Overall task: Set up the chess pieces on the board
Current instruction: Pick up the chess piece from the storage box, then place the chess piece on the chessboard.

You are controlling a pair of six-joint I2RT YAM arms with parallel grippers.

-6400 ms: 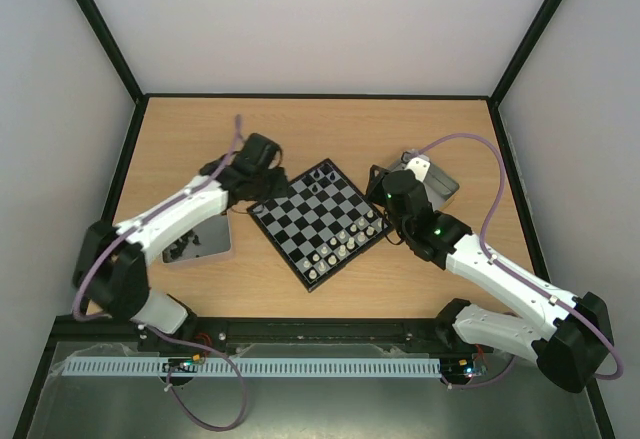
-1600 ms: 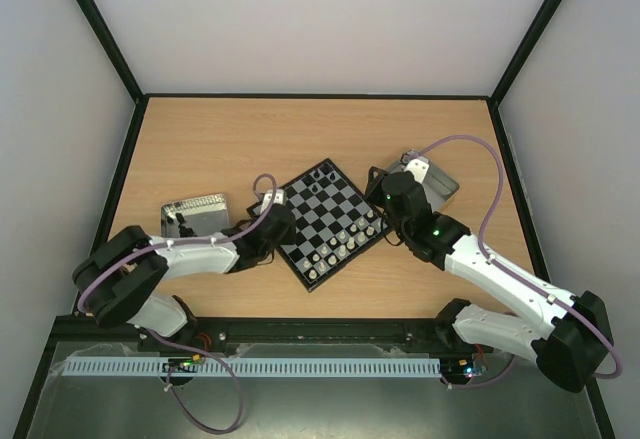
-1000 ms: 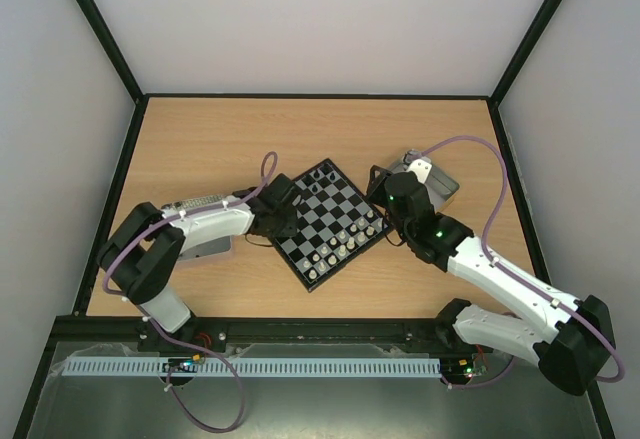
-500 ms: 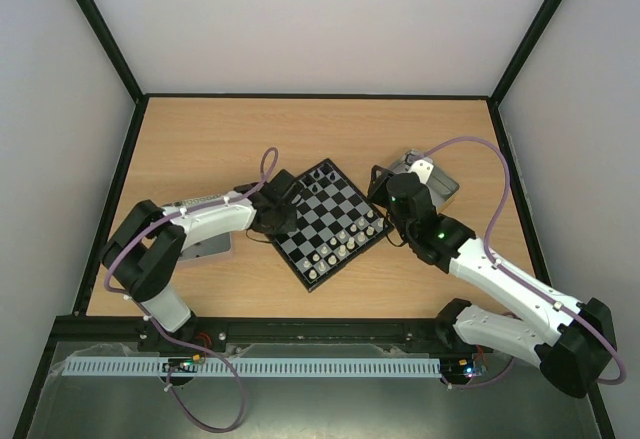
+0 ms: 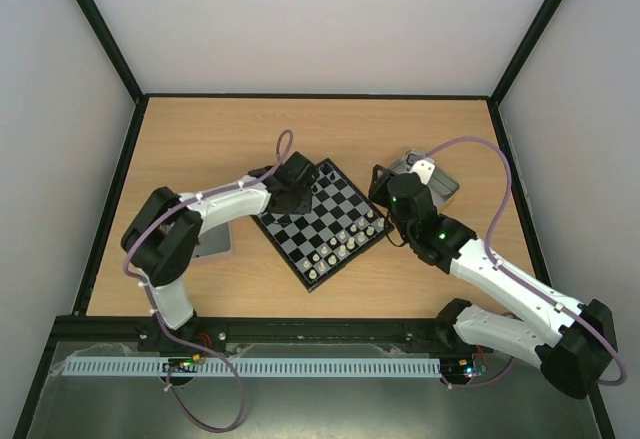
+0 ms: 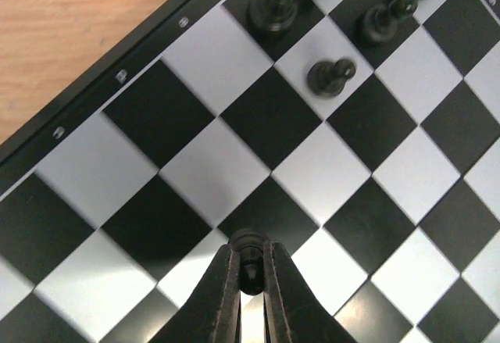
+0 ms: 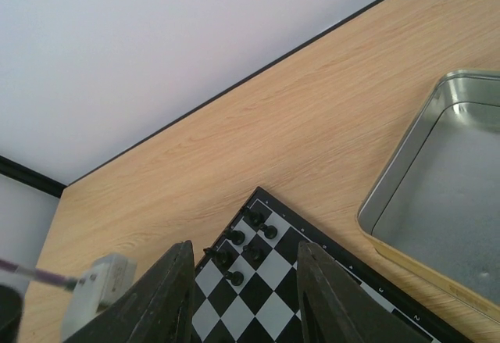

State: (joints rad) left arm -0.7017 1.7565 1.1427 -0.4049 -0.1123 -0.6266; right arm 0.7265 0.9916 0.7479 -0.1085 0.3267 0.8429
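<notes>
A: What's farthest left?

B: A left tin [image 5: 218,247] on the bench [image 5: 200,139], half hidden under the left arm.

A: And that arm's claw?

B: The left claw [image 6: 250,271] is over the left part of the board [image 5: 312,221]. Its fingers are pressed together on one small black piece [image 6: 250,251]. The piece is over the line where a light and a dark square meet. I cannot tell whether it touches the board.

A: How does the board lie?

B: It's at mid-bench, turned so one corner points away from the arms. A few black chessmen [image 6: 330,76] stand near that far corner, just beyond the held piece. The white chessmen [image 5: 331,251] line the near right edge.

A: The right side?

B: The right claw [image 7: 246,304] hangs by the board's right corner. Its fingers are apart with nothing between them, and the wrist camera sees the board's far corner through the gap.

A: Past that?

B: A right tin [image 7: 445,210] on the bench, just behind the right wrist and close to the board without touching it. The part of its floor in view is bare.
</notes>
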